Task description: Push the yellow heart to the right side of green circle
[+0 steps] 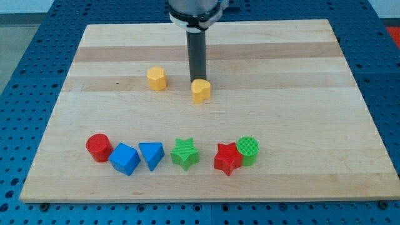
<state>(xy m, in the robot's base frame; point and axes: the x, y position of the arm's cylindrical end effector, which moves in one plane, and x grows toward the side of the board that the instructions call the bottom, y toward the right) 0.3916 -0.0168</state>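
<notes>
With no claw to open or close, my tip (pixel 197 82) sits at the yellow heart's (pixel 200 91) twelve o'clock, so I'd steer it toward four o'clock, ending at the green circle's (pixel 248 150) three o'clock, clear of the red star (pixel 227 159).

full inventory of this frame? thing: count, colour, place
yellow heart: 1, yellow, upper middle, at my tip
yellow hexagon: 1, yellow, left of the heart
red cylinder: 1, red, bottom row, far left
blue cube: 1, blue, beside red cylinder
blue triangle: 1, blue, next right
green star: 1, green, row middle
red star: 1, red, touching green circle
green circle: 1, green, row's right end
board: 1, wooden
my tip: 1, dark rod, just behind heart
</notes>
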